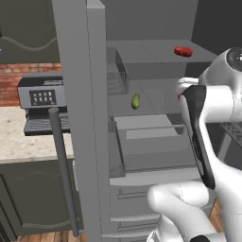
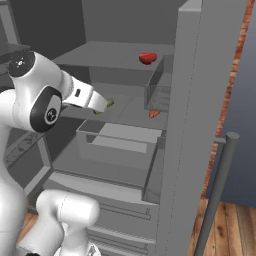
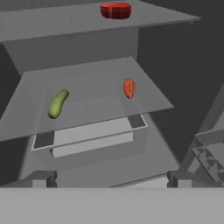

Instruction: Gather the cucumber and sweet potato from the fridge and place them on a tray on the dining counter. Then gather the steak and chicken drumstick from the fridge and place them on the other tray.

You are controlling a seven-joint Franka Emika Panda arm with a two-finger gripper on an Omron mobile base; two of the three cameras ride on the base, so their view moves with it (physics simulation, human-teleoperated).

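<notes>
The fridge stands open in front of me. A green cucumber [image 3: 57, 103] [image 1: 135, 101] lies on the middle glass shelf [image 3: 96, 113], to the left. An orange sweet potato [image 3: 128, 88] [image 2: 154, 113] lies on the same shelf, to the right. One shelf up, at the right, rests a red steak [image 3: 116, 10] [image 1: 183, 51] [image 2: 147, 58]. My gripper [image 3: 111, 181] is open and holds nothing; it hangs in front of the middle shelf, short of both vegetables. In the right base view my hand covers part of the cucumber [image 2: 108, 103]. The chicken drumstick and the trays are out of view.
The fridge door [image 1: 82, 118] [image 2: 195, 130] swings out with its long bar handle [image 1: 64, 170] [image 2: 220, 190]. A grey drawer [image 1: 151, 142] [image 2: 120, 145] juts out under the middle shelf. A coffee machine [image 1: 42, 104] sits on the counter at the left.
</notes>
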